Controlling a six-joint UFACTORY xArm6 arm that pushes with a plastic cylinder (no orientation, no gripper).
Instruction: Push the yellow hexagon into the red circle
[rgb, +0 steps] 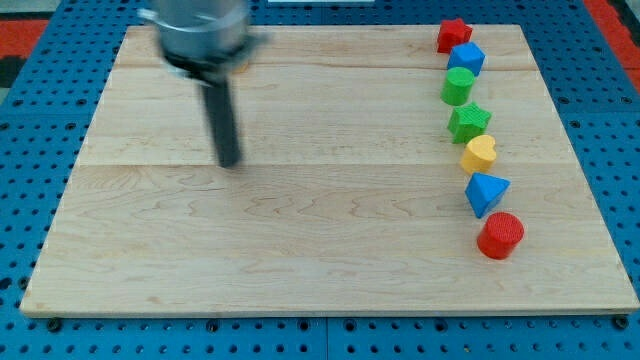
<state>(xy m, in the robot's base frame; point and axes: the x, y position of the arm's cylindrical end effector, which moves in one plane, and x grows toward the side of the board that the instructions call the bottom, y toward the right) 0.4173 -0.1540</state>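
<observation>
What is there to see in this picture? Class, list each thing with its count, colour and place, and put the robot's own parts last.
star: 1, red, view's top right
cube: 1, blue, below it
cylinder: 1, green, next down
star: 1, green, mid column
heart-like block: 1, yellow, below that
triangular block: 1, blue, lower
cylinder: 1, red, column's bottom
board: 1, wooden, centre
pegboard: 1, blue, around board
my tip: 1, dark, view's left, far from all blocks

My tip (230, 162) sits left of centre on the wooden board (300, 250) | well apart, a right-side column runs far to near: red star (453, 35), blue block (466, 58), green cylinder (458, 86), green star (469, 123), yellow heart (479, 153), blue triangle (486, 192), red cylinder (500, 236).
</observation>
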